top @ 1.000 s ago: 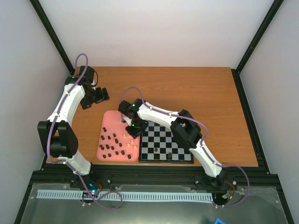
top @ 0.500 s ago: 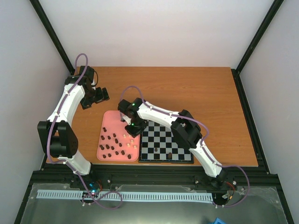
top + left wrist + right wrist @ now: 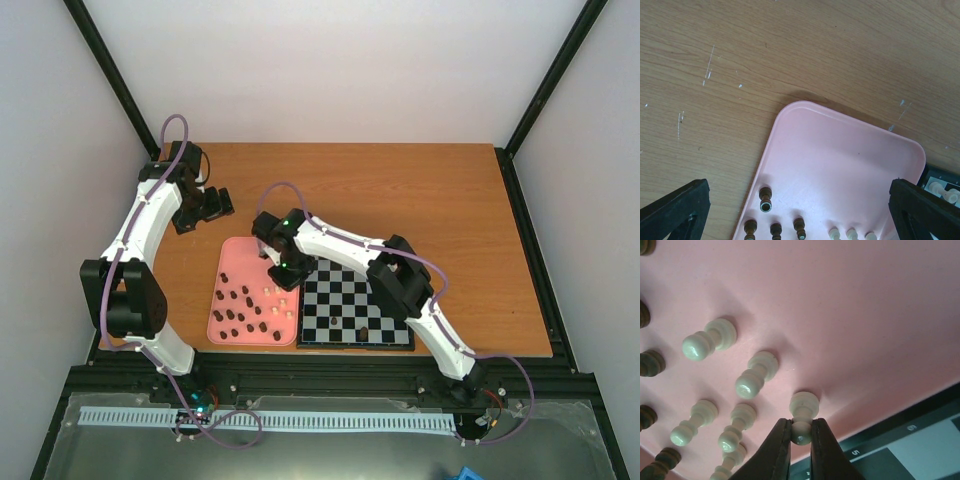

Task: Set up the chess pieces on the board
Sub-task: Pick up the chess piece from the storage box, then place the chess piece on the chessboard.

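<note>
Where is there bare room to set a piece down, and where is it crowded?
The board, where visible, is nearly bare: only two dark pieces by its near edge. The tray is free across its far half; its near half is crowded with chess pieces. Bare table lies right of the board.

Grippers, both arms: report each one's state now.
Left gripper: open, empty.
Right gripper: shut on a cream chess piece.

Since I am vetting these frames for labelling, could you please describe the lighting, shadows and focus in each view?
Top external: even light, no glare, chess pieces tiny. Left wrist: sharp, dark shadow along the far edge of the pink tray. Right wrist: soft shadows, highlights on the cream pawn held by the right gripper.
</note>
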`<action>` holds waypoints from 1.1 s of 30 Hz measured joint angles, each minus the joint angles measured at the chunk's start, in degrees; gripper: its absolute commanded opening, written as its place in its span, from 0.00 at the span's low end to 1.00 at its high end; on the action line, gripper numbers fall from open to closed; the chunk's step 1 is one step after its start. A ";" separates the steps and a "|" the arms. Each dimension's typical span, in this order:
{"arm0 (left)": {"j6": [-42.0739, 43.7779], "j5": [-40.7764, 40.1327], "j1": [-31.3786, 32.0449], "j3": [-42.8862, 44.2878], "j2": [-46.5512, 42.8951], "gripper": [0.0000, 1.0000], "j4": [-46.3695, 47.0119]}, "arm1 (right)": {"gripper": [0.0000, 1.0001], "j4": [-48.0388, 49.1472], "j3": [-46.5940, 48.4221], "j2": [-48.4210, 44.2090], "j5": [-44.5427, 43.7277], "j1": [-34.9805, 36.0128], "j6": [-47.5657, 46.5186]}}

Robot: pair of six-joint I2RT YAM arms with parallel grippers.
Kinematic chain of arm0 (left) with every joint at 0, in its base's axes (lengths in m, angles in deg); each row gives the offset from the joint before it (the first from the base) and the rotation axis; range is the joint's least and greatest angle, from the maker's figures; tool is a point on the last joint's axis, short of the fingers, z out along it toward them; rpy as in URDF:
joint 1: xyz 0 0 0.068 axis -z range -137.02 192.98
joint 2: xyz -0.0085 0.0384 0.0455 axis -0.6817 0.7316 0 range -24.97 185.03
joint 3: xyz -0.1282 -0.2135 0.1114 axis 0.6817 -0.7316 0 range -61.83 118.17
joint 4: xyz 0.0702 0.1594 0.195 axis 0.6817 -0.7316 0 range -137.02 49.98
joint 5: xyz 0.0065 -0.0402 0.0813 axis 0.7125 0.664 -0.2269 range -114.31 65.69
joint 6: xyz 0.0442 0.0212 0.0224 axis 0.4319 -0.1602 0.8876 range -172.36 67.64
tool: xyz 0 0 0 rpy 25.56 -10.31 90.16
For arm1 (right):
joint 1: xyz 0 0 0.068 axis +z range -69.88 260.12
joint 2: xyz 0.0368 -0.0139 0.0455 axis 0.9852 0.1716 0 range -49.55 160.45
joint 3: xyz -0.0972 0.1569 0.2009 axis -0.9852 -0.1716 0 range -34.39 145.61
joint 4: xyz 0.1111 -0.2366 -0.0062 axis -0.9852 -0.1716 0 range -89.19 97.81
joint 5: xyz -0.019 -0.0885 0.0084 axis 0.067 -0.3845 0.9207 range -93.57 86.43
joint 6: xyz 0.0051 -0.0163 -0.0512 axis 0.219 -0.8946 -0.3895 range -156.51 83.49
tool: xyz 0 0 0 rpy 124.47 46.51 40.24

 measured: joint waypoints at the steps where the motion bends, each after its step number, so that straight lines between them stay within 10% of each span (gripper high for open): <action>1: 0.00 0.00 0.00 0.00 0.00 1.00 0.00 | 0.03 0.02 0.00 -0.17 -0.57 -0.02 0.22; 33: 0.00 -0.04 0.00 0.00 0.00 1.00 0.00 | 0.03 1.75 -10.58 -10.29 -6.67 -11.47 0.48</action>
